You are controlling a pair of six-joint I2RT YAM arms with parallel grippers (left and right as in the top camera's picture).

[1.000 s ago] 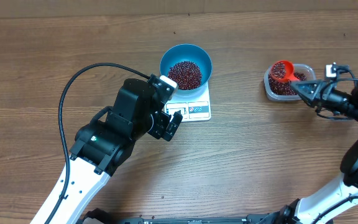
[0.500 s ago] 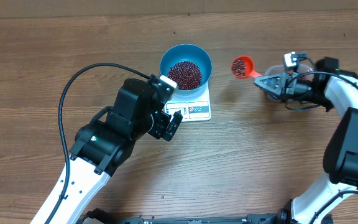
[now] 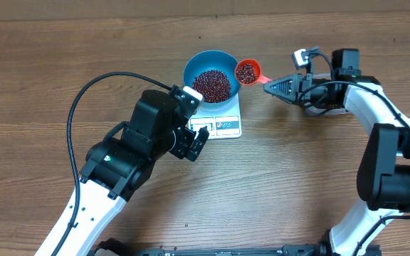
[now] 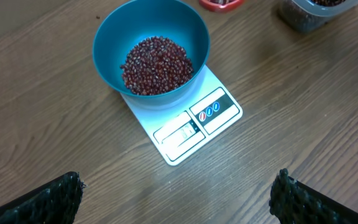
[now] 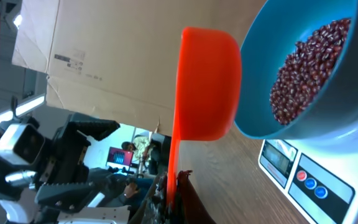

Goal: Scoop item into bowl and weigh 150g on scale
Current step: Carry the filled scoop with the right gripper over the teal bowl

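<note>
The bowl stands on the scale with a heap of beans in it. My right gripper is clamped on the handle of the scoop, which is level and loaded with more beans. The scoop is close against the bowl's right rim — I can't tell whether they touch. My left gripper hovers over the table just in front of the scale, fingers spread wide, holding nothing. The tub of beans lies off to the right, near my right arm.
</note>
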